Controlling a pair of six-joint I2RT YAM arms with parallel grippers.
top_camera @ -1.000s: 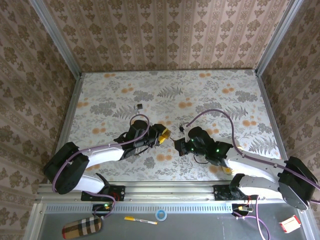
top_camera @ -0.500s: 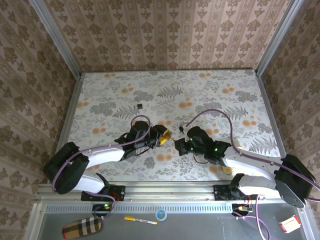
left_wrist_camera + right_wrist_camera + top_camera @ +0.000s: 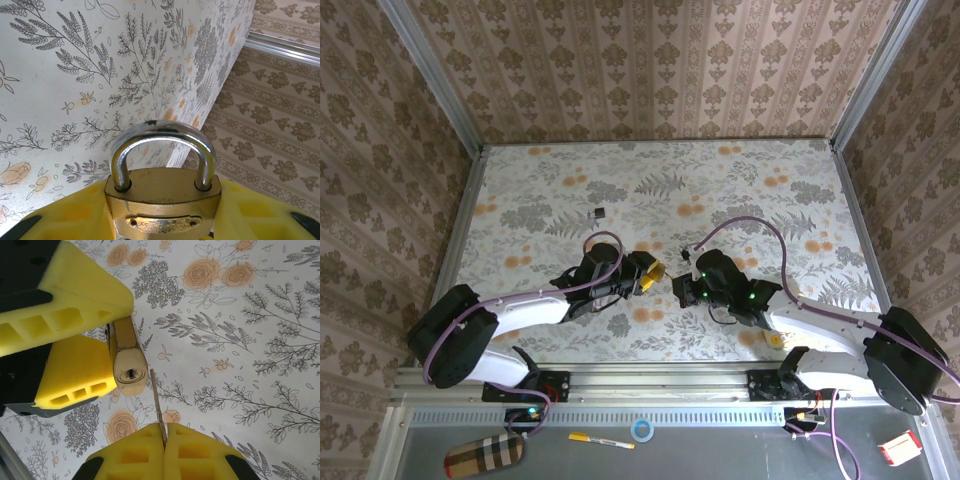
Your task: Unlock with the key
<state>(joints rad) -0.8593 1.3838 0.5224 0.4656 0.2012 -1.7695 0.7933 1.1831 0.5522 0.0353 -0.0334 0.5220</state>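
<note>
Two arms point toward each other over the middle of the bench (image 3: 770, 190), somewhat nearer its near edge. Beyond them, toward the far-left corner and well apart from both arms, we see a small dark object (image 3: 600, 212) lying on the floral surface; we cannot tell what it is.

The left fingers (image 3: 648, 272), padded in yellow, are clenched on the body of a brass padlock (image 3: 162, 200), one pad on either side of it. In the left wrist view its silver shackle (image 3: 162, 131) stands clear beyond the pads, with both legs seated in the body. In the right wrist view the bottom face of the padlock is turned toward the right arm, and we see its keyhole (image 3: 129, 373) as a dark slot.

The key (image 3: 156, 400) is grasped by the right fingers (image 3: 167, 445), which are clenched on it. Only its thin metal blade projects from between the pads, and its head is hidden. The blade tip lies just beside the lower edge of the padlock, to one side of the keyhole and not in the slot. We cannot tell whether blade and brass touch.
</note>
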